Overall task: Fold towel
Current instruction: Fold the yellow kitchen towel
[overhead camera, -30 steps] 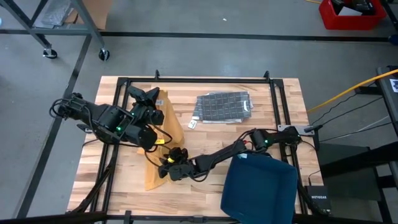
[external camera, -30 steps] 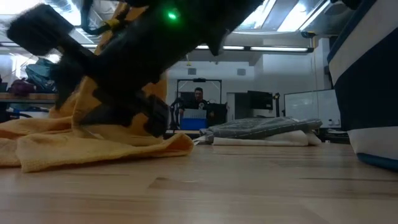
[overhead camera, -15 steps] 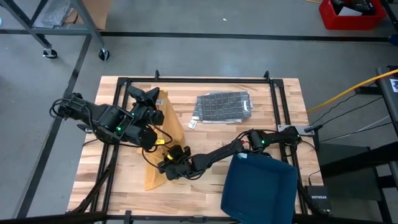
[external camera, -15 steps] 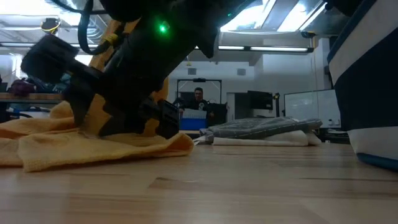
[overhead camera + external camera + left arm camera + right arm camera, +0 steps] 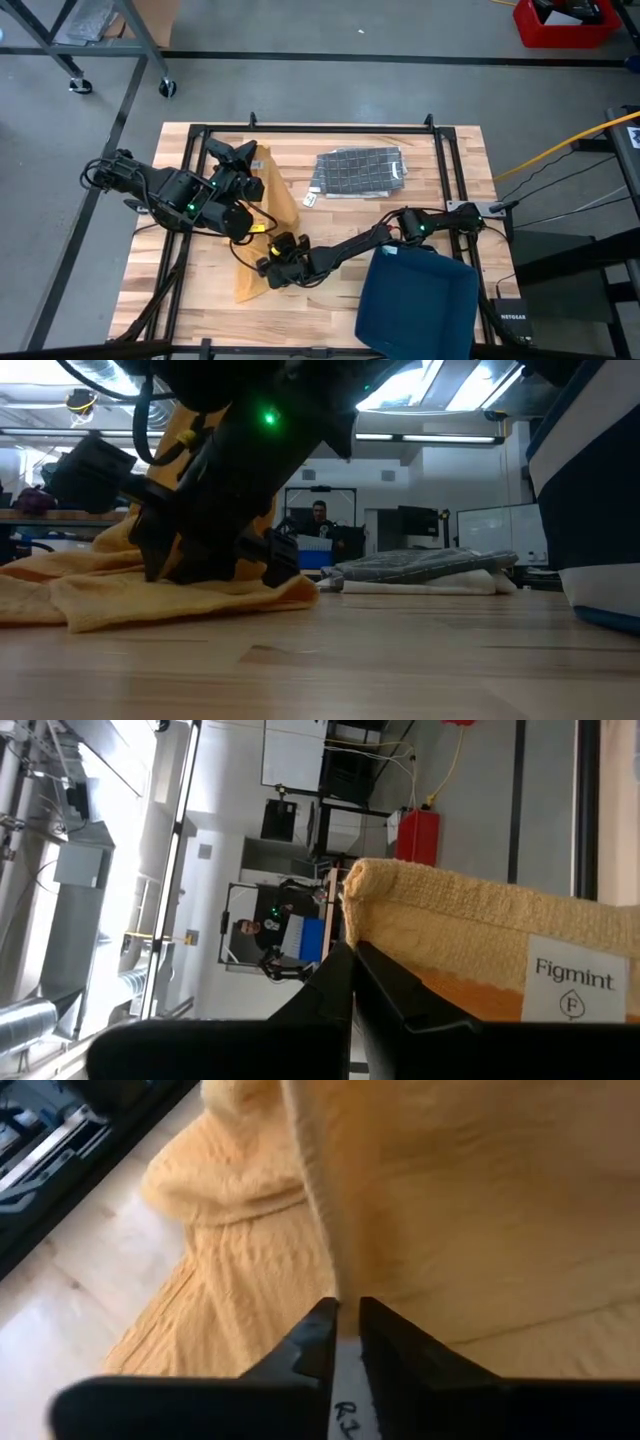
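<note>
So we've got the yellow towel (image 5: 270, 215) sprawled over the left-middle of the butcher-block table (image 5: 330, 300), partly bunched up, with one end trailing toward the near edge. Both claws are on it. The left gripper (image 5: 247, 160) sits up at the far end of the towel with its fingers together, pinched on a hemmed edge; in the left wrist view we can see the terry edge and a white "Figmint" tag (image 5: 573, 990) right past the fingertips. The right gripper (image 5: 268, 270) reaches in low from the right side and its fingers are nearly together, clamped on a thin fold of the same towel, which the right wrist view shows running straight up out of the fingertips.

Other stuff around: a folded grey checked towel (image 5: 360, 172) lies at the far middle of the table, apart from the yellow one, with a small white tag beside it. A dark blue bin (image 5: 415, 300) sits at the near right corner, just beside the right arm. From the low view the arm blocks most of the yellow towel, and a person (image 5: 318, 520) sits at a desk well back in the room.
</note>
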Controlling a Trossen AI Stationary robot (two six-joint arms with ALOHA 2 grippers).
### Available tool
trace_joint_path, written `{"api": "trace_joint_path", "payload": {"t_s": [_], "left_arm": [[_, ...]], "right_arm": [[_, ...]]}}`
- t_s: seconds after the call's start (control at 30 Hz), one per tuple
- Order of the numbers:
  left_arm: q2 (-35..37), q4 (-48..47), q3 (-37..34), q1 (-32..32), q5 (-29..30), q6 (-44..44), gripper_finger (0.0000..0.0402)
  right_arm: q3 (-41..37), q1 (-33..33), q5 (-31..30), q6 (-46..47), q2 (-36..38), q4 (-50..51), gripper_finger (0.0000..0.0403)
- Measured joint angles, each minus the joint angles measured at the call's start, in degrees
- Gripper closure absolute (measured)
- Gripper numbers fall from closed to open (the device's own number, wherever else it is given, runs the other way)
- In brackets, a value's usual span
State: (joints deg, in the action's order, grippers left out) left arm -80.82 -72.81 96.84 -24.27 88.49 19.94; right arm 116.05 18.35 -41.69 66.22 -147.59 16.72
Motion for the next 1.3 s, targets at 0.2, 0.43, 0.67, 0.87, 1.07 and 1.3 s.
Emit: {"api": "trace_joint_path", "payload": {"t_s": [0.2,0.43,0.67,0.87,1.07,1.3], "left_arm": [[0.0,0.0,0.0,0.0,0.0,0.0,0.0401],[0.0,0.0,0.0,0.0,0.0,0.0,0.0401],[0.0,0.0,0.0,0.0,0.0,0.0,0.0401],[0.0,0.0,0.0,0.0,-0.1,0.0,0.0401],[0.0,0.0,0.0,0.0,-0.1,0.0,0.0401],[0.0,0.0,0.0,0.0,0.0,0.0,0.0401]], "right_arm": [[0.0,-0.4,1.5,-0.4,0.0,-0.1,0.0398],[0.0,-0.9,4.5,-0.5,0.0,-0.3,0.0369],[0.2,-0.9,13.8,-0.7,0.3,-1.1,0.0327],[0.1,-1.0,17.2,2.2,0.3,-5.7,0.0254],[0.0,-1.1,19.5,3.0,0.1,-12.2,0.0216],[0.0,-1.0,13.6,7.0,0.0,-13.4,0.0235]]}}
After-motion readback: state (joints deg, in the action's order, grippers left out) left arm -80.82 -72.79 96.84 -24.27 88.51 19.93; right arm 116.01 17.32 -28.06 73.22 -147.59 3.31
